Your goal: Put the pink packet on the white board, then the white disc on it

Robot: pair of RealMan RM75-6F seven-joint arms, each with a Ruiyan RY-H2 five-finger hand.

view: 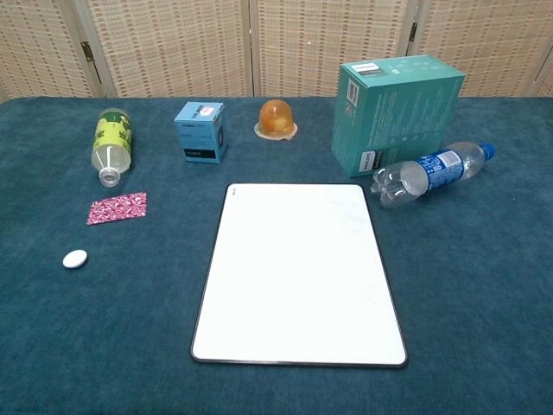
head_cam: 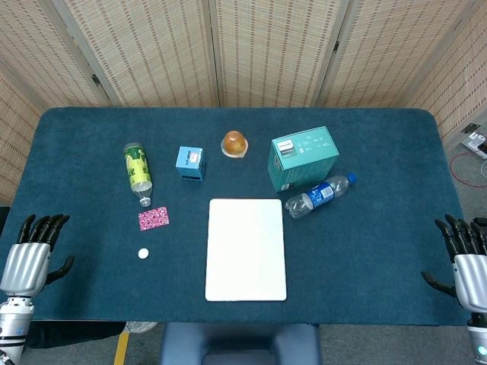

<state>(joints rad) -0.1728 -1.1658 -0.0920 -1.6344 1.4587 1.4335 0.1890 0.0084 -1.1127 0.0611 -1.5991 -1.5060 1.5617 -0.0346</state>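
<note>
Pink patterned packet (head_cam: pixel 153 218) lies flat on the blue cloth left of your white rectangular board (head_cam: pixel 246 249), with the small white disc (head_cam: pixel 143 253) just nearer you. Your left hand (head_cam: pixel 29 255) and right hand (head_cam: pixel 466 258) sit at the table's near corners, well apart from the board, fingers spread, holding nothing.

Pink packet (view: pixel 117 208) and white disc (view: pixel 75 258) left of bare white board (view: pixel 299 272).
</note>
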